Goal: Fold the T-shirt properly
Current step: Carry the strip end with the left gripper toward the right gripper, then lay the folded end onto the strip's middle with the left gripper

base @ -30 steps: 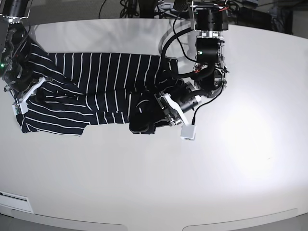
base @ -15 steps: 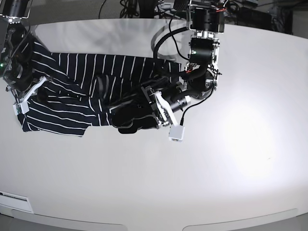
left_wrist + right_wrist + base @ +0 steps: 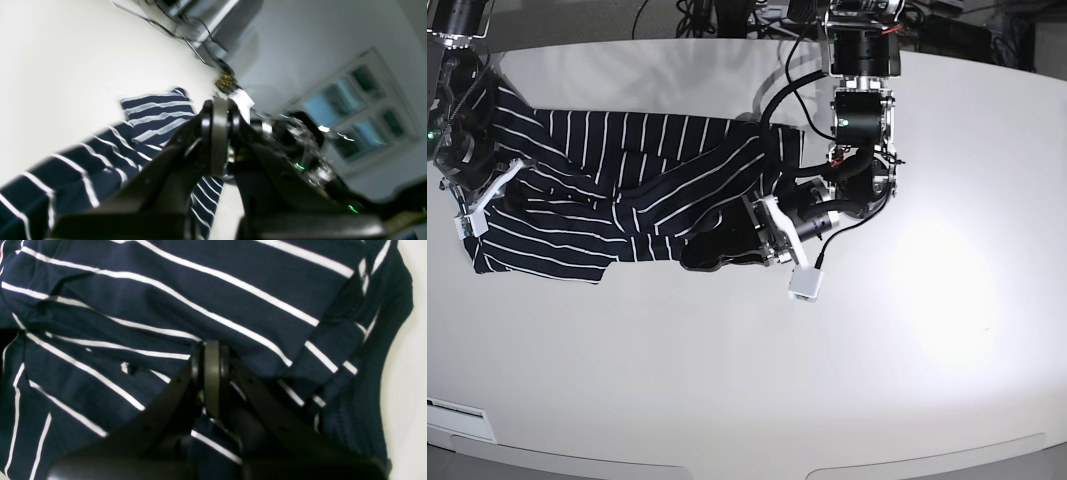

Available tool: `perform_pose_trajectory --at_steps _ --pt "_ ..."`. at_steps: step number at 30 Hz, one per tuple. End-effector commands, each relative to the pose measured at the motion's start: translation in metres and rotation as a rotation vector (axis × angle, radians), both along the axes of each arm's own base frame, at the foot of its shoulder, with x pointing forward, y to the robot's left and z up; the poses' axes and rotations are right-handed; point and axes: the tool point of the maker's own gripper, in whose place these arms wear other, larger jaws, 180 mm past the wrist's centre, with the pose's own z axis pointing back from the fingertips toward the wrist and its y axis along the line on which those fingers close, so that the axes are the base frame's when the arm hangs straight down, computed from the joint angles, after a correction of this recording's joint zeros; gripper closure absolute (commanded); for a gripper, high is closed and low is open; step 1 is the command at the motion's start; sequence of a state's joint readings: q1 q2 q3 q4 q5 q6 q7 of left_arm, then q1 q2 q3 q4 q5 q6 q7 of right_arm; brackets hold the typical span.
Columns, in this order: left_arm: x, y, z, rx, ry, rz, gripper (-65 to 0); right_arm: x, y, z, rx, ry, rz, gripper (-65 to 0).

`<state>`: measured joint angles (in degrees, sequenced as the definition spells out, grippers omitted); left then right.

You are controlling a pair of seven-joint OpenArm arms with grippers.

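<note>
The dark navy T-shirt [image 3: 627,175] with thin white stripes lies bunched across the far left of the white table [image 3: 757,380]. My left gripper [image 3: 705,250] is shut at the shirt's front edge, and a fold of striped cloth runs diagonally from it. In the left wrist view the fingers [image 3: 217,140] are pressed together over the striped cloth [image 3: 156,116]. My right gripper [image 3: 512,200] rests on the shirt's left end. In the right wrist view its shut fingers [image 3: 211,373] pinch the cloth [image 3: 166,290].
The left arm [image 3: 859,110] stands behind the shirt's right end, with looping cables [image 3: 777,85] by its base. The right arm [image 3: 457,120] stands at the table's far left edge. A white label [image 3: 457,410] sits at the front left corner.
My left gripper swung left along the shirt's front edge, then came back slightly right and up. The shirt's right part now lies in diagonal folds. The right arm has not moved.
</note>
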<state>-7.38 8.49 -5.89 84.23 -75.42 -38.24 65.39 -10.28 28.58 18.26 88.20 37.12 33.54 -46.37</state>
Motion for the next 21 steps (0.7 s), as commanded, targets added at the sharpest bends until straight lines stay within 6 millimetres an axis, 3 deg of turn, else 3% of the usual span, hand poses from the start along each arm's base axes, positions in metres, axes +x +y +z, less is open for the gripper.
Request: perform_pose_trajectory --at_steps 1,4,8,15,21 --pt "0.002 0.003 0.02 -0.05 -0.051 -0.011 0.0 0.004 -0.005 0.009 -0.014 -0.016 0.012 0.0" --pt "-0.016 0.01 0.013 -0.019 -0.04 -0.108 0.0 0.004 -0.005 0.009 -0.014 -0.017 0.012 0.0" --pt "-0.021 0.017 0.01 0.029 -0.001 -0.131 0.0 0.006 -0.005 0.01 -0.012 -0.026 0.01 0.0" --pt "-0.052 0.025 0.008 0.194 -0.108 -0.223 0.0 0.006 -0.005 0.01 -0.015 -0.025 0.01 0.0" --pt "-0.054 0.044 0.003 0.287 -0.172 -0.231 0.0 0.005 -0.006 0.009 -0.016 -0.021 0.01 0.0"
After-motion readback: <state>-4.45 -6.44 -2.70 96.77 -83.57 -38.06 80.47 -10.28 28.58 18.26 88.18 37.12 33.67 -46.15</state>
